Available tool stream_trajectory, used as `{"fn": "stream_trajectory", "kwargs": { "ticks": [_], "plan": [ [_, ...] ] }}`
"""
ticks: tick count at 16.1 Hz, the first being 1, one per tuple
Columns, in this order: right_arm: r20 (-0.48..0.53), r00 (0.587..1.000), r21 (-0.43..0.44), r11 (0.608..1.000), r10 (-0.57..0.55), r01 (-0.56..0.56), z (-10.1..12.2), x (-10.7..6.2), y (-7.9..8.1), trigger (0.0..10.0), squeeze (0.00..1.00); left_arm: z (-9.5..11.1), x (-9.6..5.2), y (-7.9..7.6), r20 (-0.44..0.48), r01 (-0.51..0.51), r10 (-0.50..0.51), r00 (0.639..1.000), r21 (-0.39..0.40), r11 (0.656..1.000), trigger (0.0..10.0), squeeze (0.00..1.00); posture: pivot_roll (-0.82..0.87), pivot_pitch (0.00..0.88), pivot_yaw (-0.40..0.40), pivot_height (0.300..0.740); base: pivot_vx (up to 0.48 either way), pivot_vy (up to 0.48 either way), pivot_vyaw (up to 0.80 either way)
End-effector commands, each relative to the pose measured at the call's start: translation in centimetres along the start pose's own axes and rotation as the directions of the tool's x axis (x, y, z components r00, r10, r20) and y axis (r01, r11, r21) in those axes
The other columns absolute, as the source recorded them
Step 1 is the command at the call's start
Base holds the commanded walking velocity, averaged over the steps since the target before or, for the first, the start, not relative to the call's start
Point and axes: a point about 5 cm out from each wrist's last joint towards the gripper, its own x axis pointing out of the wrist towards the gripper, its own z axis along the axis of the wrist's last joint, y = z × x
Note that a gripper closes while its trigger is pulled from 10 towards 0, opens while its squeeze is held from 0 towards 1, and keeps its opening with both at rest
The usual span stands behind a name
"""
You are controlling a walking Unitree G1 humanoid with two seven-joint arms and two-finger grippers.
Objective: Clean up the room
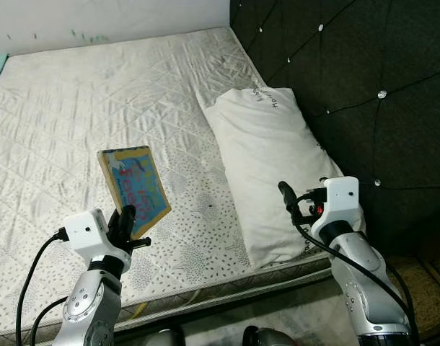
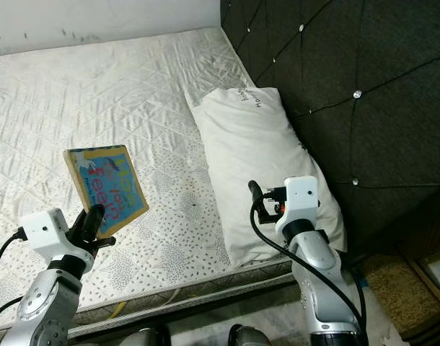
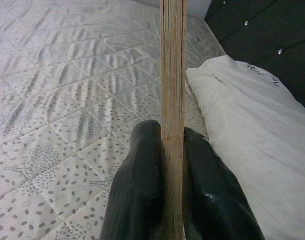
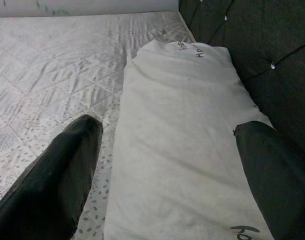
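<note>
A thin picture book [image 1: 133,189] with a blue cover and yellow border is held upright above the near part of the mattress [image 1: 83,94]. My left gripper [image 1: 126,220] is shut on the book's lower edge. The left wrist view shows the book's worn edge [image 3: 172,75] standing between the two black fingers [image 3: 137,190]. A white pillow [image 1: 267,155] lies along the right side of the bed. My right gripper [image 4: 167,127] is open and hovers over the pillow's near end with nothing between its fingers [image 4: 57,175].
A dark tufted headboard [image 1: 364,72] stands along the right side, close to my right arm. The mattress edge [image 1: 205,295] runs just in front of me. A brown rug [image 2: 393,281] lies on the floor at lower right.
</note>
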Motion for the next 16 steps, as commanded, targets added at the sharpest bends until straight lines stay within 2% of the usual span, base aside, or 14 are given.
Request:
{"fn": "stream_trajectory", "kwargs": {
  "ticks": [1, 4, 12, 16],
  "plan": [
    [0.014, 1.000, 0.006, 1.000, 0.014, -0.014, 0.18, -0.29, 0.32, 10.0, 0.00, 0.55, 0.01, 0.24, 0.028, -0.011, 0.011, 1.000, -0.001, 1.000, 10.0, 0.00, -0.16, 0.180, 0.016, 0.740, 0.000, 0.000, 0.00],
    [0.013, 1.000, 0.017, 1.000, 0.026, -0.026, 0.09, -0.32, 0.61, 10.0, 0.00, 0.56, 0.02, 0.27, 0.028, -0.013, 0.013, 1.000, -0.001, 1.000, 10.0, 0.00, -0.16, 0.177, 0.017, 0.735, 0.000, 0.000, 0.00],
    [0.014, 0.999, 0.024, 0.999, 0.044, -0.045, 0.09, -0.35, 0.75, 10.0, 0.00, 0.52, -0.08, 0.23, 0.028, -0.015, 0.015, 0.999, -0.002, 1.000, 10.0, 0.00, -0.15, 0.178, 0.014, 0.640, 0.000, 0.000, 0.00],
    [0.009, 0.998, 0.018, 0.998, 0.058, -0.058, -0.02, -0.26, 0.63, 10.0, 0.00, 0.53, -0.11, 0.38, 0.030, -0.028, 0.028, 0.999, -0.001, 1.000, 10.0, 0.00, -0.15, 0.178, 0.014, 0.632, 0.000, 0.000, 0.00]
  ]
}}
